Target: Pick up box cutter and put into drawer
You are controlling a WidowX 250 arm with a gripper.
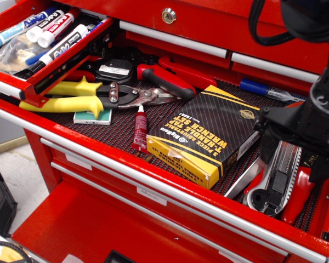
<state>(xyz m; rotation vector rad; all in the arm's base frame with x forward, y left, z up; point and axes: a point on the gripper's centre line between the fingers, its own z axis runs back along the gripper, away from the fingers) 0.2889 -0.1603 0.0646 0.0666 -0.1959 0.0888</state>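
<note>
Silver-grey box cutter (277,178) flat in wide open drawer (44,66)

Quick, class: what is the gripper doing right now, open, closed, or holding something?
Gripper: low over the box cutter, which lies flat in the wide drawer; whether it is open or closed cannot be told.

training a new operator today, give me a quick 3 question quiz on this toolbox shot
1. True or false: the box cutter lies in the mesh-lined drawer, right of the wrench box.
2. What colour are the snips' handles?
3. The gripper is: A) over the markers, B) directly above the box cutter, C) outside the cabinet.

Key: 1 true. 2 yellow. 3 B.
</note>
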